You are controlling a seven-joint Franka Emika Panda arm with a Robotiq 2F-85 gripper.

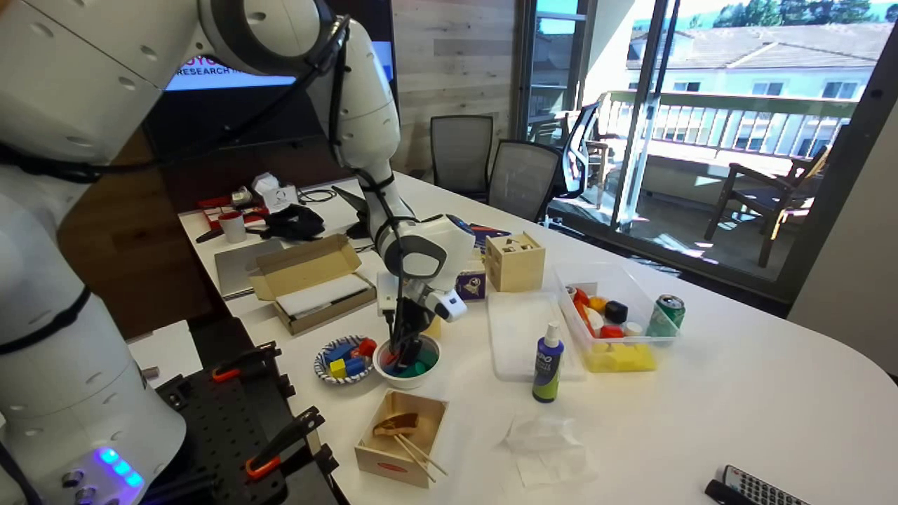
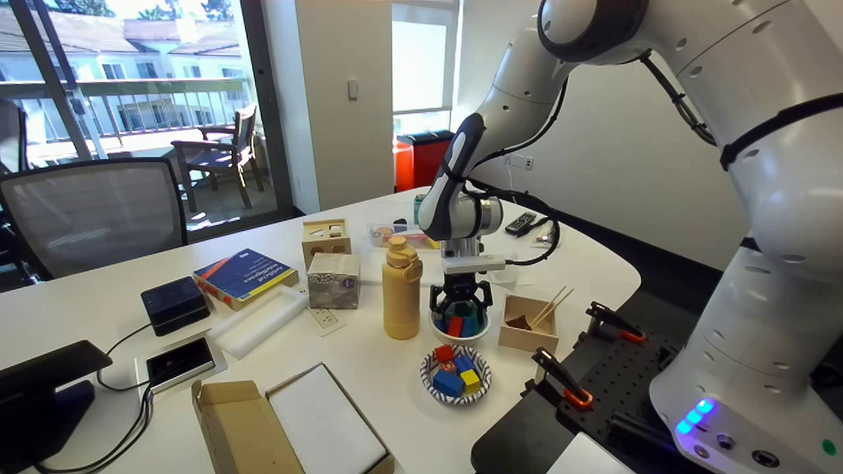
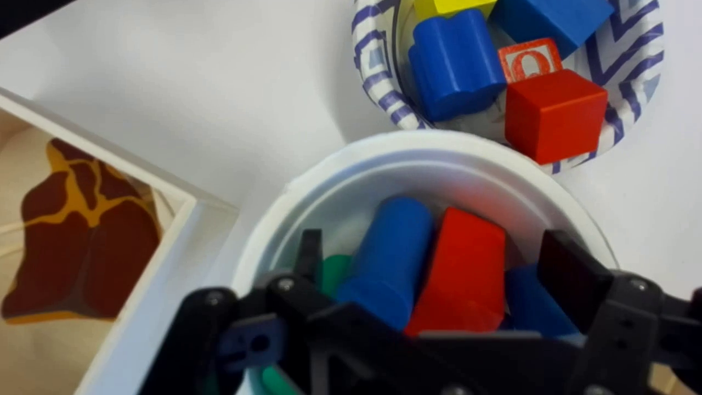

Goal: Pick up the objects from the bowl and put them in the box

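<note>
A white bowl [image 1: 408, 383] holds red, blue and green pieces. In the wrist view a blue cylinder [image 3: 392, 247], a red block [image 3: 466, 263], another blue piece [image 3: 535, 299] and a green piece [image 3: 333, 271] lie in it. My gripper [image 3: 439, 260] is open and reaches down into this bowl, its fingers on either side of the blue cylinder and red block. It also shows in an exterior view [image 2: 461, 306]. A patterned bowl [image 2: 454, 399] beside it holds red, blue and yellow blocks. The tan box [image 1: 393, 468] holds a brown steak-like piece [image 1: 397, 425] and thin sticks [image 1: 415, 452].
A tall yellow bottle [image 2: 402, 296] stands close to the gripper and white bowl. A spray bottle [image 1: 548, 368], a clear bin [image 1: 631, 301], a wooden cube with holes [image 1: 515, 266] and an open brown cardboard box [image 1: 316, 315] stand around on the table.
</note>
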